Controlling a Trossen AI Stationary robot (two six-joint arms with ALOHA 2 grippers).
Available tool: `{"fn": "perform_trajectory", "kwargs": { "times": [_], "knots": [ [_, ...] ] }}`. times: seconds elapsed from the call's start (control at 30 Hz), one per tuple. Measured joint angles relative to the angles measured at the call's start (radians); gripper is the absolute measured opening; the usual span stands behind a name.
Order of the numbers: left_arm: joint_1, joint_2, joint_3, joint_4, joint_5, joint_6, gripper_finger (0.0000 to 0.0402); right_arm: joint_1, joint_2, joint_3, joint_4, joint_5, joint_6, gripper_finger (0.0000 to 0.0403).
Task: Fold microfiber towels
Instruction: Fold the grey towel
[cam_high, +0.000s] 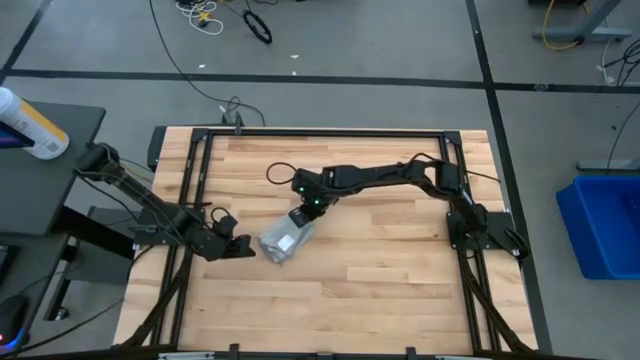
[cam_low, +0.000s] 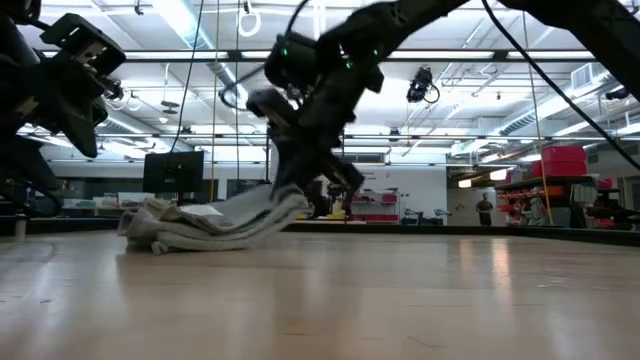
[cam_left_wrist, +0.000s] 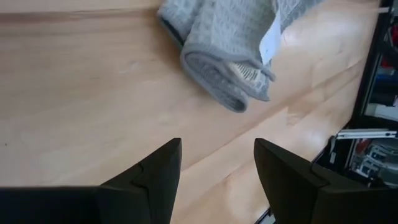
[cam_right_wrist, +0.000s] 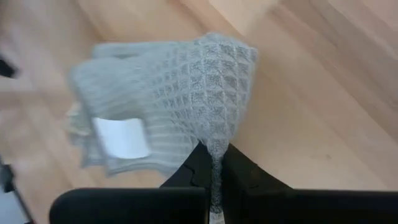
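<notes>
On a wooden table (cam_high: 380, 280) in a workshop, the right gripper (cam_right_wrist: 214, 171) pinches an edge of the folded grey microfiber towel (cam_high: 287, 238) lying near the table's middle, while the left gripper (cam_left_wrist: 217, 168), fingers spread, hovers just left of it.
</notes>
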Motion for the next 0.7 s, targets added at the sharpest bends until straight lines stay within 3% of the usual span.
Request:
{"fn": "perform_trajectory", "kwargs": {
  "times": [0.17,0.3,0.47,0.7],
  "knots": [
    [0.019,0.000,-0.029,0.035,-0.001,-0.025,0.0210,0.014,0.008,0.075,-0.006,0.003,0.017,0.0010],
    [0.020,0.003,-0.095,0.158,-0.006,-0.051,0.0210,0.030,0.046,0.109,-0.039,0.004,0.019,0.0010],
    [0.020,0.004,-0.163,0.277,-0.029,-0.084,0.0210,0.057,0.060,0.123,-0.046,0.003,0.025,0.0010],
    [0.053,0.005,-0.173,0.315,-0.045,-0.062,0.0195,0.066,0.061,0.123,-0.042,0.012,0.031,0.0010]
  ]
}}
